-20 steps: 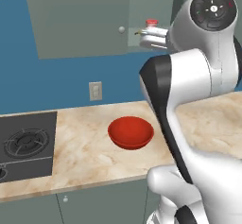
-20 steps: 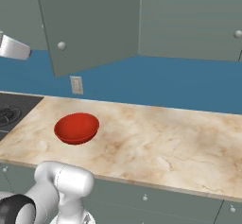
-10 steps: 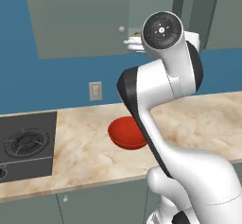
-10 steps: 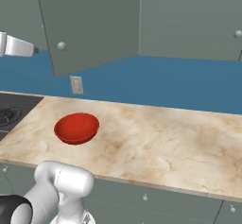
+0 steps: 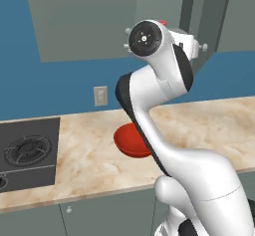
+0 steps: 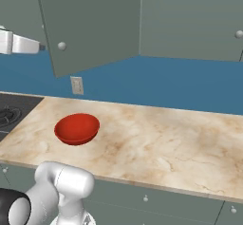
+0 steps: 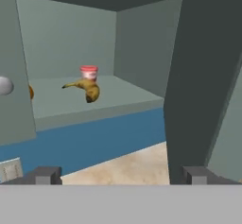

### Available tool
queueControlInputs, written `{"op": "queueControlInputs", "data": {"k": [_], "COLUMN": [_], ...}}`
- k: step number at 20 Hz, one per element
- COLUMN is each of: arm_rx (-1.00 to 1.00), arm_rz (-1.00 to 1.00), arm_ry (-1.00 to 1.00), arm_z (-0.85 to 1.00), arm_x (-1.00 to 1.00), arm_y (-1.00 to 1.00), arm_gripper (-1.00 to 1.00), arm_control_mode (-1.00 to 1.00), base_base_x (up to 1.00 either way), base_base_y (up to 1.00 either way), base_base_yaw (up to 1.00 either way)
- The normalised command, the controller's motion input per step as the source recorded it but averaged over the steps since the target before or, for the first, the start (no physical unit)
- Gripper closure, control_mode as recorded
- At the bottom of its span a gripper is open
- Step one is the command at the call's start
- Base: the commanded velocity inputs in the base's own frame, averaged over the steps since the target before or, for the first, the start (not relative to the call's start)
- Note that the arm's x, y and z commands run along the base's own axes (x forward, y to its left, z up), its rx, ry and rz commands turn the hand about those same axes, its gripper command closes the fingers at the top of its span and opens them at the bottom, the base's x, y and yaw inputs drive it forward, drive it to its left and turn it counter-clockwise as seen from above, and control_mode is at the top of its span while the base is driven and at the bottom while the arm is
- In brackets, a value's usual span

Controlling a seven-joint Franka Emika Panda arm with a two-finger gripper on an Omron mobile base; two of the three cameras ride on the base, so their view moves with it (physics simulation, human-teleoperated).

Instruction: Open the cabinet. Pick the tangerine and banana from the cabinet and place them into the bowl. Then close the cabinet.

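Rises from the near right, bends sharply at the elbow, reaches up and away to head height. Hand (image 7: 120,175) raised high and level, both dark fingertips (image 7: 45,175) spread wide apart, nothing between them, touching nothing.

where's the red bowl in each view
Left base view: the bowl sits on the marble counter at centre, its right side hidden by the arm.
Right base view: lower left, in full sight on the counter, below the half-open cabinet door.
Hand view: not in it.
Shared landmark: the wall outlet, behind the bowl in both base views.
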Motion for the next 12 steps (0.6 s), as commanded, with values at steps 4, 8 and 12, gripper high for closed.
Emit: {"op": "queueControlInputs", "data": {"k": [4,8,12], "arm_rx": [-0.04,-0.05,-0.06], "arm_rz": [-0.1,-0.13,-0.12], "arm_ry": [0.0,0.0,0.0], "arm_z": [0.0,0.0,0.0], "arm_x": [0.29,0.23,0.12], "arm_y": [0.0,-0.07,-0.16], "arm_gripper": [-1.0,-1.0,-1.0], "arm_control_mode": [-1.0,-1.0,-1.0], "base_base_x": [0.0,0.0,0.0], "base_base_y": [0.0,0.0,0.0], "base_base_yaw": [0.0,0.0,0.0]}}
